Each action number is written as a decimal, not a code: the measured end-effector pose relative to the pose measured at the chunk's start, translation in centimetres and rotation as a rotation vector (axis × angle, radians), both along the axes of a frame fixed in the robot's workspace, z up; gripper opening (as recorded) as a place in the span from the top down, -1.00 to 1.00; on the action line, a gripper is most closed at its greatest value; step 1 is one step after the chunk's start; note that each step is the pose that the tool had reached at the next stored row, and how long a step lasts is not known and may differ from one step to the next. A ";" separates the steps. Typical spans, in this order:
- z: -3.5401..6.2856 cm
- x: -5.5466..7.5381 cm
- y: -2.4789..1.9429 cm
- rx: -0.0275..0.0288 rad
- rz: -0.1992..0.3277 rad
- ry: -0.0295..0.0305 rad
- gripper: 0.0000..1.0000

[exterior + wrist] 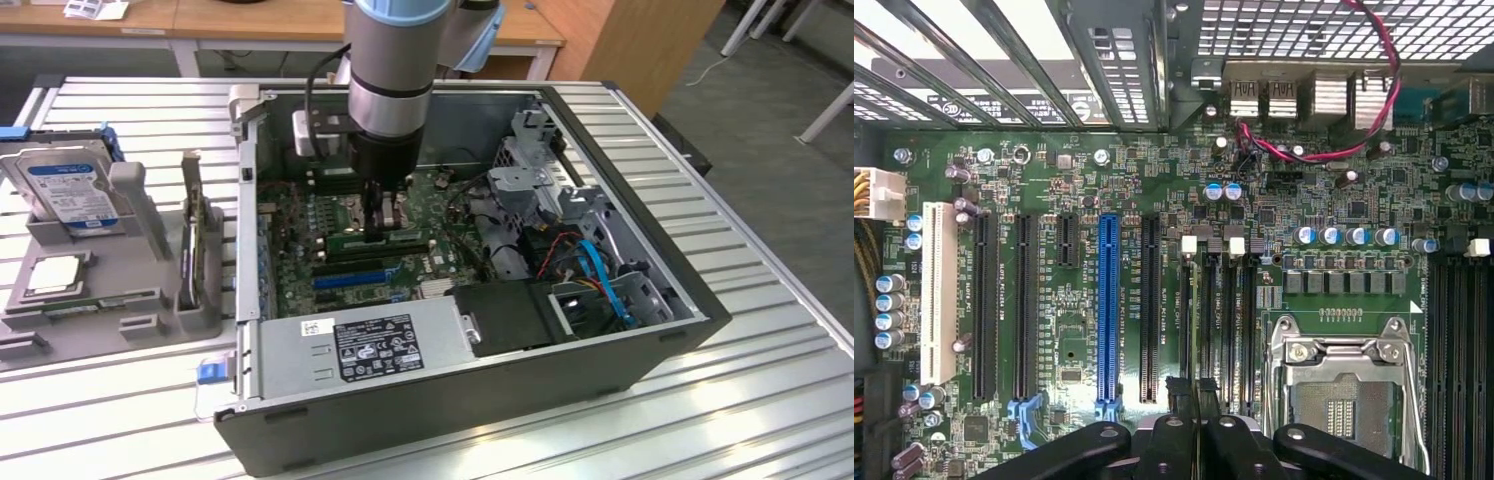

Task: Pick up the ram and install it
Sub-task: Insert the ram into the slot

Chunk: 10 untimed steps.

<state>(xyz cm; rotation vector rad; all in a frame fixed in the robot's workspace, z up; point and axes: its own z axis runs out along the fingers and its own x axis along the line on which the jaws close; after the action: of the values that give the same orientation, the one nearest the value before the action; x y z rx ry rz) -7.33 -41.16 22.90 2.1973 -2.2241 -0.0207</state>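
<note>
My gripper (388,222) reaches down into the open computer case (667,330), just over the motherboard (300,225). In the wrist view its dark fingertips (1182,392) are almost together, so the gripper (1194,390) is nearly shut, at the near end of the black memory slots (1216,330) beside the processor socket (1344,395). In the exterior view a narrow green strip that looks like the ram (350,241) lies along those slots directly under the fingers. The thin edge of the ram shows between the fingertips.
On the exterior view's left, a grey fixture (134,320) carries a silver hard drive with a blue label (64,190), a square silver chip (51,275) and a thin dark board standing upright (200,250). Power supply (367,345), drive cage (534,190) and blue cables (607,285) crowd the case.
</note>
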 end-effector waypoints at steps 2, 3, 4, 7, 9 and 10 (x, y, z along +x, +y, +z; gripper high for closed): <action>-0.02 0.0 0.00 -0.0002 0.000 0.0001 0.76; -0.03 0.0 0.00 -0.0002 0.000 0.0001 0.76; -0.03 0.0 0.00 -0.0001 0.000 0.0000 0.76; -0.04 0.0 -0.02 0.0001 0.000 -0.0001 0.76; -0.03 0.0 -0.04 -0.0002 0.000 0.0000 0.76; -0.03 0.0 -0.05 -0.0001 0.000 0.0000 0.76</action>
<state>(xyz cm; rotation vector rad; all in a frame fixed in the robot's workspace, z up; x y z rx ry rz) -7.33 -41.21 22.87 2.1972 -2.2240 -0.0206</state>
